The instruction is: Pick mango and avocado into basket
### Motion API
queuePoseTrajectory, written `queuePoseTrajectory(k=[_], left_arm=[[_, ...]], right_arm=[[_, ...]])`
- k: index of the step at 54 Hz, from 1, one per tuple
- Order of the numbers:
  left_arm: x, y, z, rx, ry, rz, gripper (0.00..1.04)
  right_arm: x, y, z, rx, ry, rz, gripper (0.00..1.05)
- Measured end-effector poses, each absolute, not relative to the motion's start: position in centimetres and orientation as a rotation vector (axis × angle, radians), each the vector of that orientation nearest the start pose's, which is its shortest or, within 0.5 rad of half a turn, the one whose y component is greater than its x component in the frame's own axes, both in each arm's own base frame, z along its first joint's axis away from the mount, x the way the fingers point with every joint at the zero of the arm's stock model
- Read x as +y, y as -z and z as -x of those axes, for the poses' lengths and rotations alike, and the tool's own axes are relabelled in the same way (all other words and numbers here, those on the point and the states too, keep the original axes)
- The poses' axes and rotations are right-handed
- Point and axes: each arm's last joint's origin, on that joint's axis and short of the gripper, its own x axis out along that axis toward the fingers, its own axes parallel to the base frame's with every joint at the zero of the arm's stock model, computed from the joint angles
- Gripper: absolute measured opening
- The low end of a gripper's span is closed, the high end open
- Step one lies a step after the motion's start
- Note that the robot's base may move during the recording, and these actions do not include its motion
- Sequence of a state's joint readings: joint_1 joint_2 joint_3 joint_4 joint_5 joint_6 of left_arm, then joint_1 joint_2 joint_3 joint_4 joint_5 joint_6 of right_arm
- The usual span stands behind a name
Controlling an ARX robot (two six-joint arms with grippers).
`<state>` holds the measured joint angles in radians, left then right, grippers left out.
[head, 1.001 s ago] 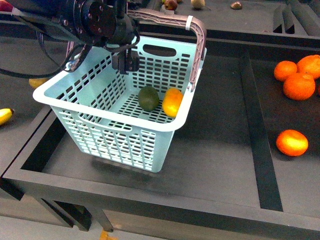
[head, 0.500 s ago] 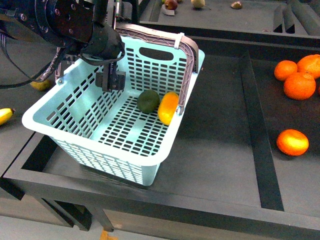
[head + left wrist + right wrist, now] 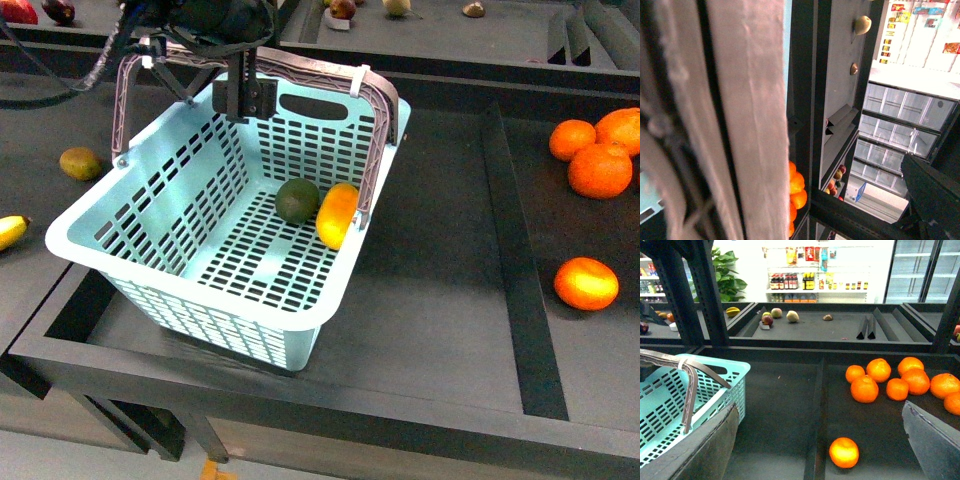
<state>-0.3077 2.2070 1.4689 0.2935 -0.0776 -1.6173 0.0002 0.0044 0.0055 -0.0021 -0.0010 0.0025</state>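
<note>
The mango (image 3: 336,215) and avocado (image 3: 297,200) lay touching at the basket's (image 3: 150,205) far right, so picking looked complete. Your left gripper (image 3: 250,97) hung over the far rim by the handle (image 3: 375,140); whether it was parted or clamped could not be told. Your right gripper (image 3: 820,440) stood parted and empty; you next needed only to withdraw clear.

A: Rt wrist cam, what's in frame?
B: Basket (image 3: 670,405), teal, brown handle (image 3: 690,390) w/ white tie. Sits on dark shelf (image 3: 785,405).
A: Fruit?
B: Cluster of oranges (image 3: 890,380) in the next bay; one lone orange (image 3: 844,452) apart, nearer cam.
A: Gripper?
B: Right gripper (image 3: 820,450): jaws spread wide, nothing between. Store shelves (image 3: 815,280) behind.
</note>
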Motion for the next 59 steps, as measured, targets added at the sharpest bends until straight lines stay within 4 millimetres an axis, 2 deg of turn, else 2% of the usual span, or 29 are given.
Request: queuePoseTrajectory(k=[9, 13, 17, 20, 27, 32, 35, 40, 44, 47, 49, 52, 59], left_arm=[[-12.0, -17.3, -43.7, 0.502, -0.184, 1.449, 0.98], [-9.0, -19.1, -41.7, 0.469, -0.222, 1.394, 0.98], [-5.5, -21.8, -39.3, 0.423, -0.251, 1.319, 0.98], [-3.2, -24.6, -37.4, 0.367, -0.239, 1.239, 0.98], [1.1, -30.8, -32.6, 0.228, -0.190, 1.062, 0.98], [3.6, -33.3, -29.4, 0.142, -0.202, 0.969, 0.98], [4.3, -34.1, -28.3, 0.103, -0.213, 0.944, 0.98], [4.2, -33.5, -27.2, 0.019, -0.055, 0.682, 0.84], [3.4, -31.1, -26.0, -0.014, -0.010, 0.374, 0.69], [2.9, -29.4, -25.1, -0.006, 0.000, 0.238, 0.60], [2.5, -27.8, -24.0, 0.004, 0.005, 0.146, 0.49], [2.0, -26.2, -22.6, 0.001, 0.004, 0.072, 0.35], [1.6, -24.0, -20.6, 0.004, -0.006, 0.029, 0.09]], right_arm=[[0.0, -16.5, -9.8, 0.001, -0.001, -0.002, 0.97], [0.0, -16.5, -9.8, 0.001, -0.001, -0.002, 0.97], [0.0, -16.5, -9.8, 0.001, -0.001, -0.002, 0.97], [0.0, -16.5, -9.8, 0.001, -0.001, -0.002, 0.97], [0.0, -16.5, -9.8, 0.001, -0.001, -0.002, 0.97], [0.0, -16.5, -9.8, 0.001, -0.001, -0.002, 0.97], [0.0, -16.5, -9.8, 0.001, -0.001, -0.002, 0.97], [0.0, -16.5, -9.8, 0.001, -0.002, -0.002, 0.97], [0.0, -16.5, -9.8, 0.001, -0.002, -0.002, 0.97], [0.0, -16.5, -9.8, 0.001, -0.001, -0.002, 0.97], [0.0, -16.5, -9.8, 0.001, -0.001, -0.002, 0.97], [0.0, -16.5, -9.8, 0.001, -0.001, -0.002, 0.97], [0.0, -16.5, -9.8, 0.001, -0.002, -0.002, 0.97]])
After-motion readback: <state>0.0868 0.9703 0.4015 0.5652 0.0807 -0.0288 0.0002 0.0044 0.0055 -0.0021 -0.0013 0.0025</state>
